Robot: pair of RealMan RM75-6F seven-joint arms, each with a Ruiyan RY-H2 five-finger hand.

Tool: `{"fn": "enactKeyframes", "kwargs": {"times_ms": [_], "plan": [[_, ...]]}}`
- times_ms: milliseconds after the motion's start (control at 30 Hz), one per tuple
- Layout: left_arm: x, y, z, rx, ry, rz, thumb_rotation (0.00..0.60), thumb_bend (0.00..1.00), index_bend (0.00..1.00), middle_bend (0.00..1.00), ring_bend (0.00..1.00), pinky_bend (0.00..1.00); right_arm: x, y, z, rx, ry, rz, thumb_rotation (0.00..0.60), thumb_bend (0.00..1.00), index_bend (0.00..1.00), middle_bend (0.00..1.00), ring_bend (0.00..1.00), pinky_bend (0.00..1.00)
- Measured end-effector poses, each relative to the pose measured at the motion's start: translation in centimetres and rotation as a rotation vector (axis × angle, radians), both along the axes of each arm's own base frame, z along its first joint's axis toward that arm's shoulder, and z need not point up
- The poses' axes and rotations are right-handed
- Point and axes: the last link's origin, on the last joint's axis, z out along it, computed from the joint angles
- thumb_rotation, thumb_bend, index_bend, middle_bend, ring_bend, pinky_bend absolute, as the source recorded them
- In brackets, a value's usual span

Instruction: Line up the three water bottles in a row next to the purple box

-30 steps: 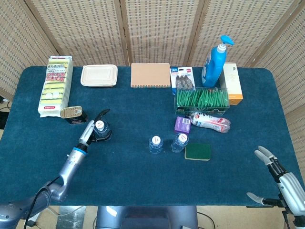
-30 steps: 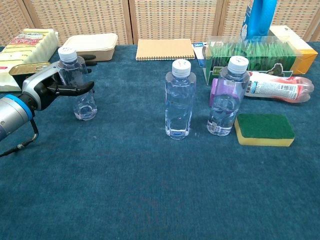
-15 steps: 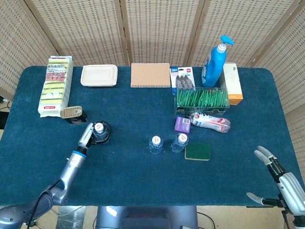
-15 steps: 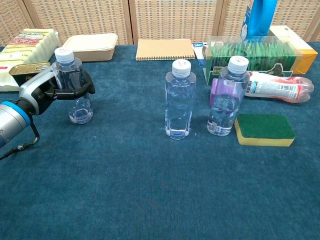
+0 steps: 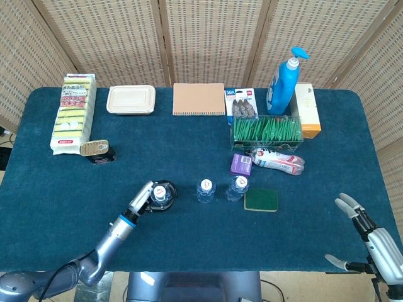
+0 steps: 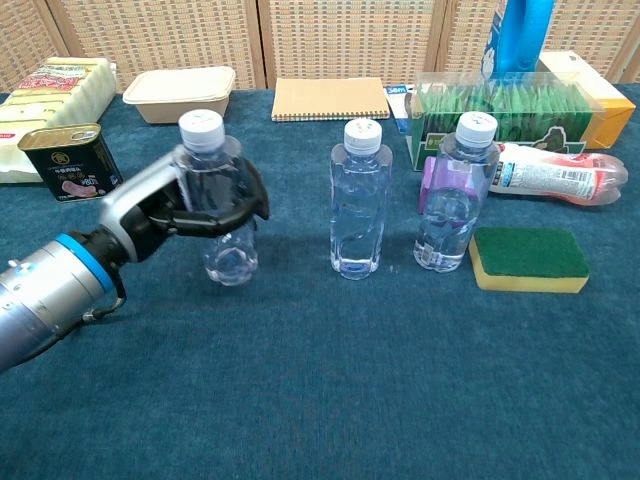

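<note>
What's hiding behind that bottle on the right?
A purple box stands behind the right bottle; only its edge shows clearly, the rest blurred through the water. Its label can't be read.

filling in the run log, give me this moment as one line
left hand: holds third bottle upright, left of row | two bottles standing by purple box | right hand: open, idle

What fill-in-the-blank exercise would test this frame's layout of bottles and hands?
1. The held bottle is gripped by the robot's ____ hand.
2. The right hand holds ____.
3. The green sponge lies on the table, just right of the bottle that stands in front of the ____ box.
4. The middle bottle stands ____ on the table.

Missing words: left; nothing; purple; upright
</note>
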Motion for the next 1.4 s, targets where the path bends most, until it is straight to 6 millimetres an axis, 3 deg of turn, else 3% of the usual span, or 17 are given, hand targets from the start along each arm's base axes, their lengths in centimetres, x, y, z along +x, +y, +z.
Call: {"fn": "enactKeyframes", "kwargs": {"times_ms": [267, 667, 1167, 1300, 1400], "plan": [[1.7, 0.2, -1.8, -0.018, -0.002, 0.01, 0.6, 0.49, 0.64, 0.54, 0.43, 0.49, -0.1, 0.0, 0.3, -0.003, -0.011, 0.001, 0.6, 0.0, 0.01, 0.0, 0.0, 0.18], [1.6, 1.1, -1.7, 0.035, -0.009, 0.036, 0.6, 0.48, 0.64, 0.54, 0.43, 0.49, -0.2, 0.0, 0.4, -0.002, -0.018, 0.001, 0.6, 0.0, 0.01, 0.0, 0.0, 0.18], [2.1, 1.9, -3.0, 0.032, 0.003, 0.039, 0.6, 0.47, 0.64, 0.54, 0.42, 0.49, -0.2, 0.0, 0.5, -0.004, -0.018, 0.001, 0.6, 0.0, 0.01, 0.0, 0.0, 0.18], [2.1, 1.9, -3.2, 0.017, 0.01, 0.033, 0.6, 0.46, 0.63, 0.51, 0.36, 0.46, -0.2, 0.0, 0.5, -0.003, -0.019, 0.003, 0.6, 0.0, 0.01, 0.0, 0.0, 0.18], [2.0, 1.9, -3.3, 0.013, 0.025, 0.029, 0.6, 0.46, 0.55, 0.4, 0.26, 0.42, -0.2, 0.0, 0.5, -0.002, -0.018, 0.002, 0.6, 0.0, 0.01, 0.0, 0.0, 0.18]]}}
